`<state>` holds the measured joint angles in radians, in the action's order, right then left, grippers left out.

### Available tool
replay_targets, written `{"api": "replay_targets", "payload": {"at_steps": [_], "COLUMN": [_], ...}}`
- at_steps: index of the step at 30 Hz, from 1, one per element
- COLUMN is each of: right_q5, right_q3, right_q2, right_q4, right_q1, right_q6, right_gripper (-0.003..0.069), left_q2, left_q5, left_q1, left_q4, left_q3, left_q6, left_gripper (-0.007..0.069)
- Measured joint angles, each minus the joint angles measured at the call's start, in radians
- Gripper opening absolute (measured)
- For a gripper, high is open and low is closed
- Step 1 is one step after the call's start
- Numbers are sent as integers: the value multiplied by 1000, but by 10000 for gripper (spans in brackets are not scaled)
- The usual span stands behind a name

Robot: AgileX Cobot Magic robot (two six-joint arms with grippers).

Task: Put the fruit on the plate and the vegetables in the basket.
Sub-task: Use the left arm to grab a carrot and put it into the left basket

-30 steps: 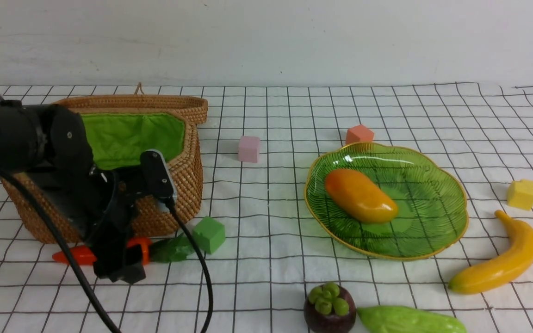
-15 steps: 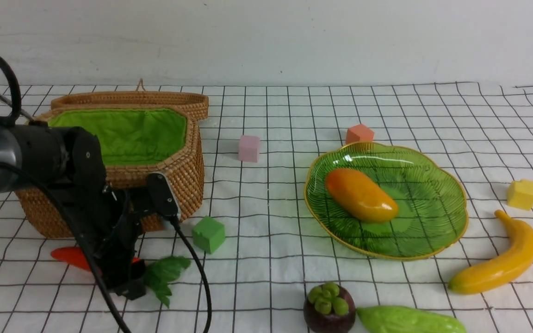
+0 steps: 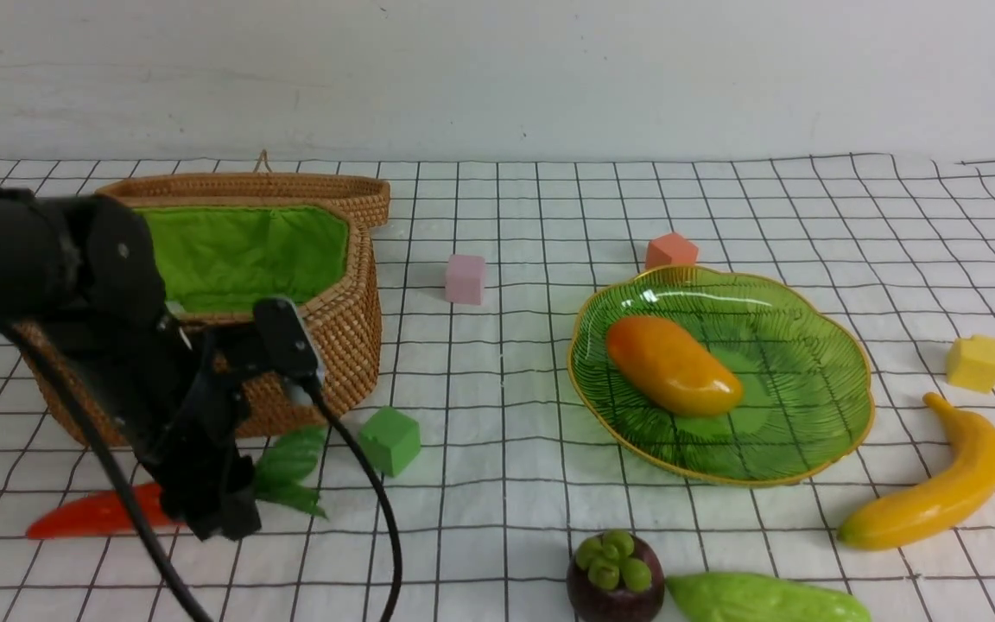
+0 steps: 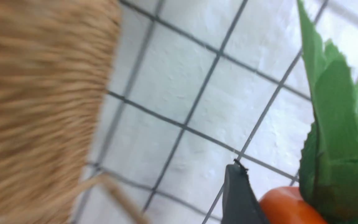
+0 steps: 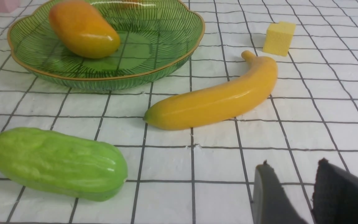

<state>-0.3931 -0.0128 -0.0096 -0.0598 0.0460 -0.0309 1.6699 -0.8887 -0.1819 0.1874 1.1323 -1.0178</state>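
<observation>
The worktop (image 3: 497,536) is covered by a white cloth with a black grid. On its left stands the wicker basket (image 3: 351,320), lid back, its green lining bare where it shows. To the right lies the green glass plate (image 3: 808,415) with a gold rim.

The left pincer (image 3: 217,510) hangs low in front of the basket, closed around the carrot (image 3: 91,516) near its leafy end. The left wrist view shows one dark finger (image 4: 239,199) pressed against the orange body. The carrot's tip points left, close to the cloth.

The right pincer (image 5: 294,163) appears only in its own wrist view, its jaws slightly apart and holding nothing.

The banana (image 3: 938,492) lies on the cloth just right of the plate. The gourd (image 3: 765,598) rests at the near edge, and the mangosteen (image 3: 616,570) is just beside its left end. The mango (image 3: 673,364) lies on the plate.

A green cube (image 3: 389,439) sits by the basket's near corner. A yellow cube (image 3: 975,362) sits beyond the banana, a pink cube (image 3: 465,278) between basket and plate, and an orange cube (image 3: 670,250) behind the plate.
</observation>
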Motion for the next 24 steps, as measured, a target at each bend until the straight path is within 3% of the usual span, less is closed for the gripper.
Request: {"api": "replay_targets", "payload": {"at_steps": [4, 8, 16, 24], "right_q5": [0, 0, 0, 0], "right_q3": [0, 0, 0, 0], "right_q2": [0, 0, 0, 0], "right_q4": [0, 0, 0, -1], "right_q1": [0, 0, 0, 0], "right_q6": [0, 0, 0, 0], "right_gripper": [243, 243, 243, 243], "left_q2": [-147, -238, -56, 87], "left_q5": [61, 240, 622, 654], "left_q1": [0, 10, 35, 35], "left_q4": [5, 1, -23, -67], "left_q3": [0, 39, 85, 85], "left_q6": [1, 1, -10, 38], "left_gripper": [376, 376, 376, 376]}}
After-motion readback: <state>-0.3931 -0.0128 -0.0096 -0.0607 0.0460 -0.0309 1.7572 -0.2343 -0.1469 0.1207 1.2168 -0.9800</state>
